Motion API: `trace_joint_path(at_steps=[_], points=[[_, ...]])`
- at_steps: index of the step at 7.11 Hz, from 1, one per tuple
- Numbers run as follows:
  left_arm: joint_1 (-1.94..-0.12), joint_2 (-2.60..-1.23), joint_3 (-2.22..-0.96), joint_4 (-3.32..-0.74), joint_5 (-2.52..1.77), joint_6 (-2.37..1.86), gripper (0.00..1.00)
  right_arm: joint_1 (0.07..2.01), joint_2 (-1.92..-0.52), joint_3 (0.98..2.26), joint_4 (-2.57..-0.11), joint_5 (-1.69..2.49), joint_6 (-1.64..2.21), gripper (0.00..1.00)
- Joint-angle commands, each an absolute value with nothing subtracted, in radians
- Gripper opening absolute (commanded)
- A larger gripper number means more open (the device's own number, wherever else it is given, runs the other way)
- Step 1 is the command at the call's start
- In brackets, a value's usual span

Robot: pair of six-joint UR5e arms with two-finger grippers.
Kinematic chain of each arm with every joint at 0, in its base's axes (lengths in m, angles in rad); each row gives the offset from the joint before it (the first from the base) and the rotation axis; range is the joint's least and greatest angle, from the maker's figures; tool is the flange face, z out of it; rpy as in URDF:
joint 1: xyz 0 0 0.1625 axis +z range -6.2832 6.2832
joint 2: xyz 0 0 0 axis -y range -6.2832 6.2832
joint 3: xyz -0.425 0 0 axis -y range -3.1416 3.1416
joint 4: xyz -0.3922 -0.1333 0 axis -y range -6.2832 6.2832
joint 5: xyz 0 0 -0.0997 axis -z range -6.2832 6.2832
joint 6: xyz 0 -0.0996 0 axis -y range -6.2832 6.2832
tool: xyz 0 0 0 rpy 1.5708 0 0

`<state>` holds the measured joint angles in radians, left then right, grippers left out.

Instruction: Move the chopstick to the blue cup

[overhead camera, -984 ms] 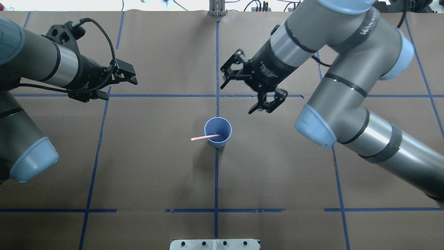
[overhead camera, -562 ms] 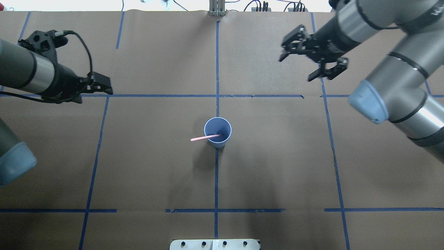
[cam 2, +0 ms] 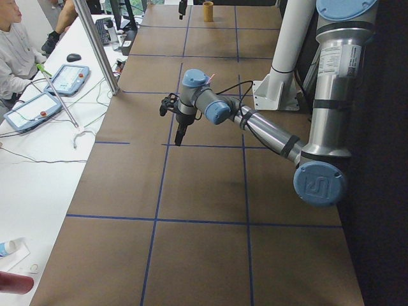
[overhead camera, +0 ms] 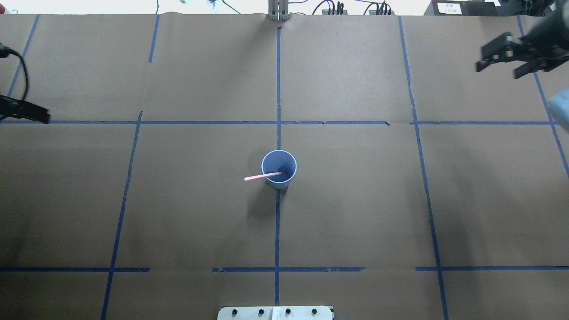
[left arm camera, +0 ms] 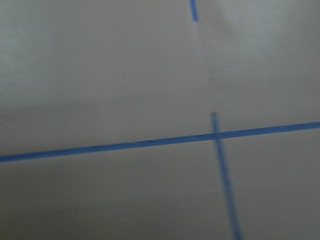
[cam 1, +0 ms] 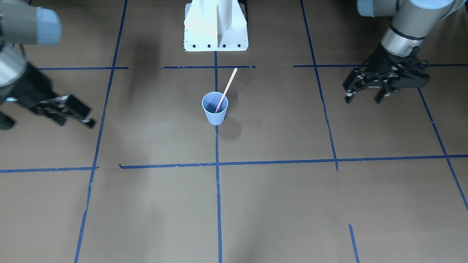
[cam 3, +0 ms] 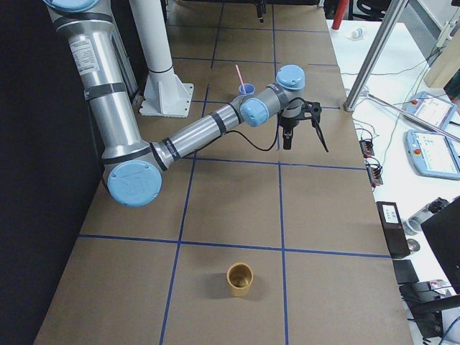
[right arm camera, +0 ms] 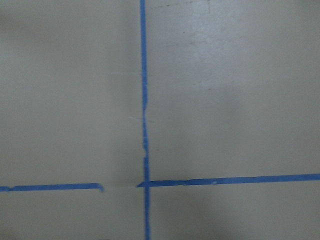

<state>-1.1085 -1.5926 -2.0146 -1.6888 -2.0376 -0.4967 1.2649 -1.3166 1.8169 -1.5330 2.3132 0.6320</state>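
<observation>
Brown paper table (overhead camera: 355, 213), blue tape (overhead camera: 276, 222) grid. By my read the job is done: you have nothing left to move, at most park the arms.

Both the left arm (cam 2: 268, 131) and the right arm (cam 3: 208, 129) sit out wide, well apart from the middle. On the left gripper (cam 1: 363, 98) the fingers are spread with nothing between them. Same on the right gripper (overhead camera: 498, 71): spread, empty.

Centre of the table, the blue cup (overhead camera: 284, 183) stands upright on a tape line. Your chopstick (overhead camera: 255, 177) has its lower end inside the cup and leans on the rim, with the upper part poking out toward the robot's left. Neither gripper touches either one.

View notes for you:
- Overhead foreshortens the chopstick, so it reads short and almost flat. The front view gives you the real tilt: most of its length is above the rim, slanting up toward the base mount (cam 1: 215, 25).
- Overhead clips the left gripper at the frame edge, so you can't judge its fingers there. The front view shows it whole, but clips the right gripper.
- The right side view picks up a gold cup (cam 3: 240, 279) near the table's end on the robot's right, well apart from the blue cup. Overhead and front don't cover it.
- Both wrist cameras see only paper and tape, the left one blurred. No cup, chopstick or fingertips in frame.
</observation>
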Motion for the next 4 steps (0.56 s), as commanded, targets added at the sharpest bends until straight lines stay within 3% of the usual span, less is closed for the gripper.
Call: trace_joint_path(at_steps=[1,4], points=[[-1.311,-1.569,-1.939,-1.605,-2.165,-0.208,1.00,1.423,-1.342,1.760,-1.691,2.301,0.239,1.00],[-1.518,-1.548,-1.722,-1.525,-2.342,0.104,1.00,1.569,-1.339,1.492,-1.687,2.299,-0.111,1.00]])
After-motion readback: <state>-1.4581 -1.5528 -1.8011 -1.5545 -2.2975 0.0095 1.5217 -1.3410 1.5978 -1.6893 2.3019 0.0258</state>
